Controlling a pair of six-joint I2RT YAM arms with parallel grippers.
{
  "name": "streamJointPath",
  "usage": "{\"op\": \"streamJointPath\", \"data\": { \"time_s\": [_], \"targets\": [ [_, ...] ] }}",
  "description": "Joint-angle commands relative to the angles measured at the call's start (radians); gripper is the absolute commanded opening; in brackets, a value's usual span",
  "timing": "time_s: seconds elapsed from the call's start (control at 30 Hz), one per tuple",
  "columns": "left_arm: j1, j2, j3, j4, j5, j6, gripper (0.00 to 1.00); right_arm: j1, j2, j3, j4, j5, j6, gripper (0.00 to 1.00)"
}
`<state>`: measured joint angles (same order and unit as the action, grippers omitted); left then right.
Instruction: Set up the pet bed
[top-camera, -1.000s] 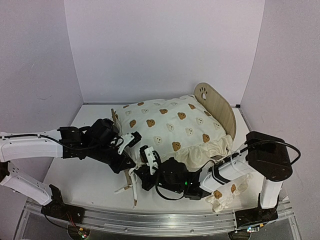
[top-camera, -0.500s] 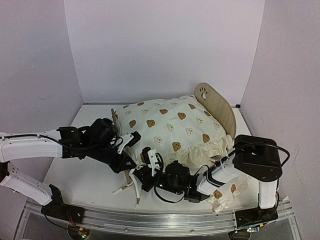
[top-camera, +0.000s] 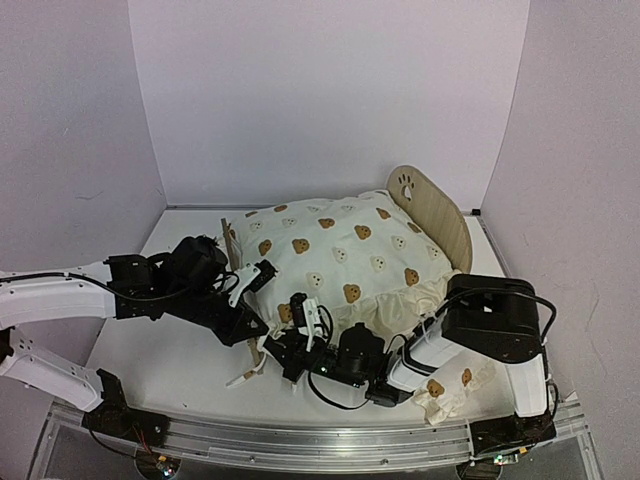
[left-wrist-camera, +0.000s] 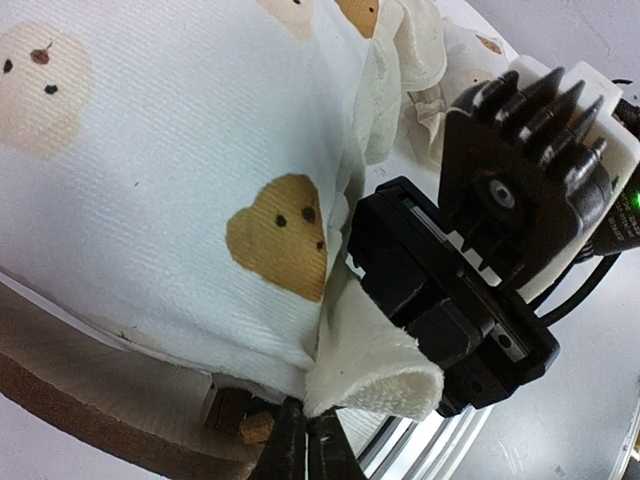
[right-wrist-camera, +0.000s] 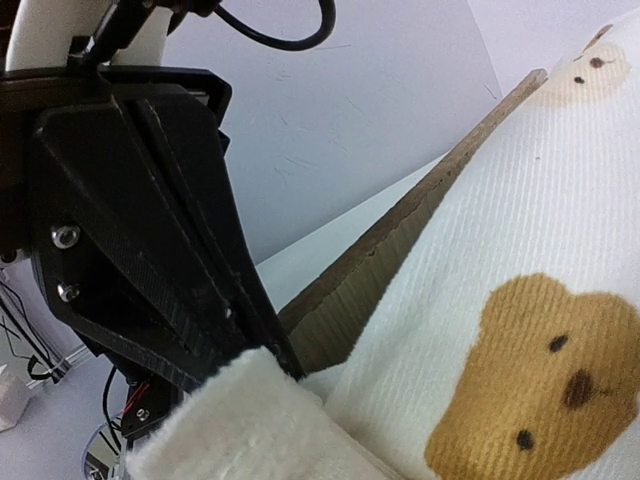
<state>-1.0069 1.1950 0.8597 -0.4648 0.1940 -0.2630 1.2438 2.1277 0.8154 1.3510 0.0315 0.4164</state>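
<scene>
1. Two grippers meet at the near-left corner of the bed (top-camera: 432, 212). The left gripper (left-wrist-camera: 308, 452) reaches in low from the left. Its jaws are pressed almost together on the end of a fluffy tie (left-wrist-camera: 370, 375).
2. The tie hangs from the cushion (top-camera: 340, 255) corner, just above the footboard (left-wrist-camera: 90, 415). Pinching it there probably serves to draw that corner down and fasten the cushion to the frame.
3. The bed stands mid-table with its headboard at the far right. The cushion sits puffed on top and hides the base, so it looks laid on but not yet secured.
4. The right gripper (top-camera: 300, 318) comes in from the right, close against the left one at the same tie, likely to share the tying. Its fingers are hidden, so I cannot tell how wide they stand or whether they hold anything.
5. The pillow (top-camera: 448, 388) lies by the right arm's base, well apart from the headboard, seemingly left for last.
</scene>
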Motion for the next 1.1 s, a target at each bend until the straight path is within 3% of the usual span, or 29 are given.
{"op": "streamJointPath", "data": {
  "time_s": [0.0,0.13,0.23,0.37,0.57,0.67,0.87,1.07],
  "targets": [
    [-0.01,-0.024,0.039,-0.062,0.017,-0.006,0.14,-0.035,0.026,0.029,0.102,-0.015,0.031,0.01],
    [-0.003,-0.068,0.079,-0.118,-0.043,0.006,0.38,-0.041,0.044,0.036,0.102,-0.024,0.03,0.03],
    [0.028,-0.114,0.096,-0.13,-0.06,0.039,0.45,-0.046,0.052,0.04,0.102,-0.074,0.036,0.03],
    [0.06,-0.132,0.108,-0.125,-0.042,0.209,0.29,-0.058,0.064,0.059,0.102,-0.14,0.036,0.03],
    [0.062,-0.189,0.046,-0.065,-0.014,0.649,0.31,-0.076,0.074,0.082,0.1,-0.206,0.036,0.04],
    [0.091,-0.203,0.002,-0.016,0.088,0.808,0.32,-0.079,0.074,0.096,0.101,-0.229,0.044,0.04],
    [0.121,-0.035,0.081,-0.107,0.214,0.893,0.26,-0.082,0.068,0.098,0.102,-0.229,0.035,0.04],
    [0.122,-0.082,0.033,-0.076,0.219,0.861,0.37,-0.086,0.052,0.098,0.11,-0.256,0.02,0.05]
  ]
}}
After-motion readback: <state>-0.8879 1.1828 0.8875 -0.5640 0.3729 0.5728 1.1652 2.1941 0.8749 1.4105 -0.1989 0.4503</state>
